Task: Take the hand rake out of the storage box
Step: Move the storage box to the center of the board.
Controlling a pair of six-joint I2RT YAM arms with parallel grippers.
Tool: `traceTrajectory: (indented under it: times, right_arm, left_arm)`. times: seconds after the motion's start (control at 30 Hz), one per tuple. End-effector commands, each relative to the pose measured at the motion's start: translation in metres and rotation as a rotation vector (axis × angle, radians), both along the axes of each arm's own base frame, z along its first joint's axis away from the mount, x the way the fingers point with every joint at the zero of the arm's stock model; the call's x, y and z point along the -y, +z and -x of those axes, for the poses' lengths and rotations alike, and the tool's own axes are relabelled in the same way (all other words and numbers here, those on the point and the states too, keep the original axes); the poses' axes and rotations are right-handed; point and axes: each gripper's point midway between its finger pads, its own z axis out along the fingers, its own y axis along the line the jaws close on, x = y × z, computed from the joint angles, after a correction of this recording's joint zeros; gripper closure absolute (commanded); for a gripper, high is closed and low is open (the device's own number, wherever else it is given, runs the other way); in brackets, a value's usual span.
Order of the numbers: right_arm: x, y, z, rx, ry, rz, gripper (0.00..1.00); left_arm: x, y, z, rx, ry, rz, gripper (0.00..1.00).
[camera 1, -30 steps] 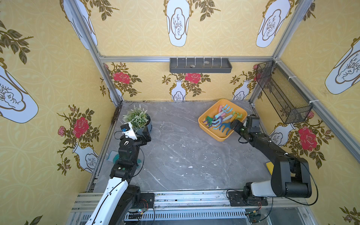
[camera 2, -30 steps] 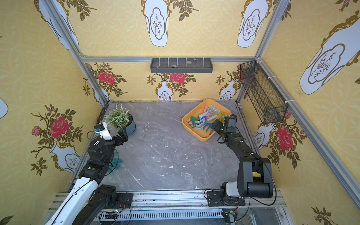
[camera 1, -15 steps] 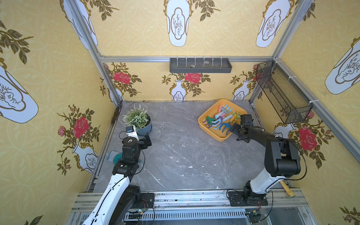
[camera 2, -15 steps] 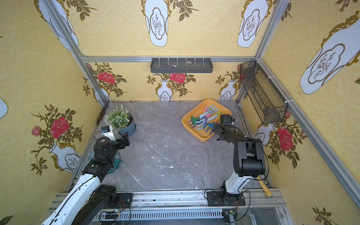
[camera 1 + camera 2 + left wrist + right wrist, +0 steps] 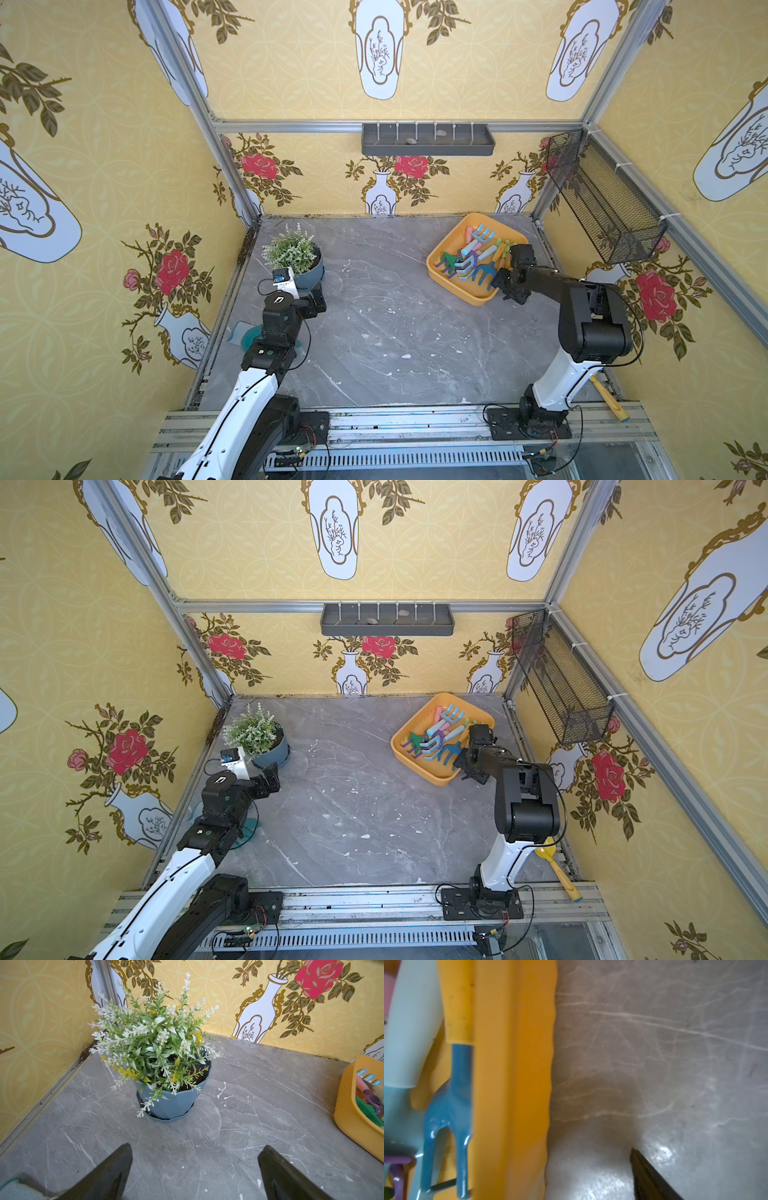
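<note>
The storage box (image 5: 457, 282), an orange-yellow tray, sits at the back right of the table and shows in both top views (image 5: 419, 766). Several hand rakes lie piled in it; a dark blue hand rake (image 5: 484, 270) with a yellow handle lies nearest its right wall. My right gripper (image 5: 500, 286) is low at the box's near right corner. In the right wrist view the box's wall (image 5: 512, 1084) stands beside the blue rake (image 5: 454, 1105), and one finger (image 5: 650, 1178) shows outside the wall, clear of it and holding nothing. My left gripper (image 5: 194, 1151) hangs open over bare table.
A blue pot with a green plant (image 5: 301, 266) stands just beyond the left gripper (image 5: 318, 299). A dark grey divided tray (image 5: 428, 139) hangs on the back wall and a black wire-mesh basket (image 5: 602, 199) on the right wall. A yellow-handled tool (image 5: 552, 866) lies beside the right arm's base.
The right arm's elbow has moved forward and down and its gripper has sunk to the box's near right corner, jaws somewhat narrower. The left gripper has sunk a little.
</note>
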Motion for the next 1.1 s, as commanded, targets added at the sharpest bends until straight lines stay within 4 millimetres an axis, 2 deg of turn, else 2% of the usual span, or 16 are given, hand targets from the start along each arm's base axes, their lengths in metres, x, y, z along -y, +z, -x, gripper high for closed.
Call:
traceTrajectory:
  times: [0.0, 0.13, 0.27, 0.43, 0.7, 0.9, 1.07]
  right_arm:
    - [-0.003, 0.002, 0.001, -0.004, 0.015, -0.004, 0.35]
    - [-0.005, 0.0, 0.001, -0.009, 0.024, -0.008, 0.37]
    - [-0.017, 0.001, -0.003, -0.008, 0.067, -0.011, 0.53]
    - [-0.037, 0.008, -0.002, 0.0, 0.118, -0.016, 0.67]
    - [-0.09, 0.008, 0.008, -0.013, 0.271, -0.025, 0.81]
    - [-0.126, 0.005, 0.015, -0.018, 0.377, -0.034, 0.85]
    - [-0.158, 0.009, 0.008, 0.012, 0.507, -0.036, 0.85]
  left_arm:
    - [0.006, 0.004, -0.003, 0.022, -0.029, 0.017, 0.0]
    - [0.007, 0.003, -0.003, 0.016, -0.033, 0.015, 0.0]
    - [0.007, 0.005, -0.002, 0.025, -0.037, 0.017, 0.0]
    - [0.008, 0.006, -0.001, 0.035, -0.042, 0.021, 0.0]
    - [0.01, 0.007, -0.001, 0.037, -0.054, 0.026, 0.0]
    - [0.012, 0.006, -0.002, 0.039, -0.062, 0.032, 0.0]
    - [0.015, 0.006, -0.003, 0.039, -0.079, 0.039, 0.0]
